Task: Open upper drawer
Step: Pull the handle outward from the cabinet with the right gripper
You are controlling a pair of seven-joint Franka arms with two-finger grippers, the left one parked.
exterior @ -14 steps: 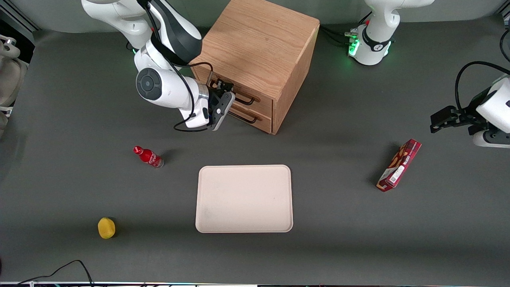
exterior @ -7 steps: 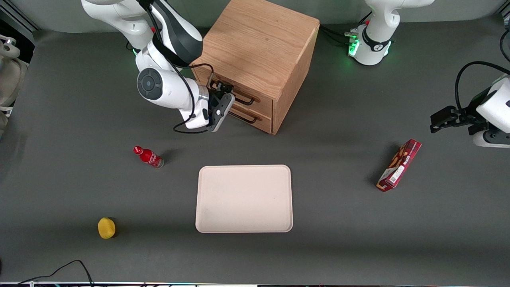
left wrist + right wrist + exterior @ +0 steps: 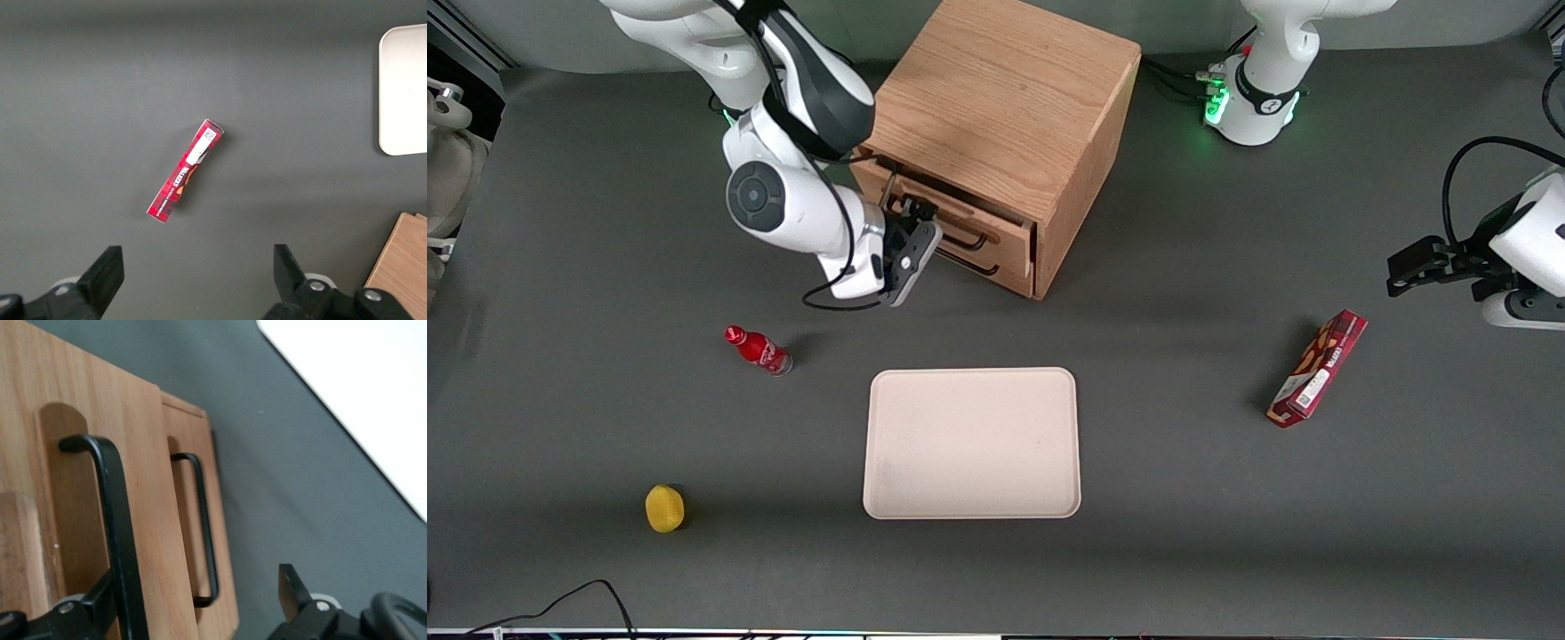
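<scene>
The oak cabinet [image 3: 996, 98] stands at the back of the table. Its upper drawer [image 3: 996, 233] sticks out a little from the cabinet front, past the lower drawer [image 3: 1005, 271] under it. My gripper [image 3: 909, 220] is at the end of the upper drawer's black bar handle [image 3: 960, 233]. In the right wrist view the upper drawer's face [image 3: 140, 487] stands proud of the lower drawer [image 3: 223, 587]. The gripper [image 3: 197, 583] is open, with the handle [image 3: 115, 513] lying against one finger [image 3: 100, 597] inside the wide gap.
In front of the cabinet lie a cream tray [image 3: 971, 442], a small red bottle [image 3: 758, 350] and a yellow fruit [image 3: 664, 508]. A red snack box [image 3: 1318, 368] lies toward the parked arm's end, also shown in the left wrist view [image 3: 185, 171].
The gripper has drawn away from the cabinet front toward the working arm's end, and the upper drawer has slid out a little with it. The lower drawer stays shut.
</scene>
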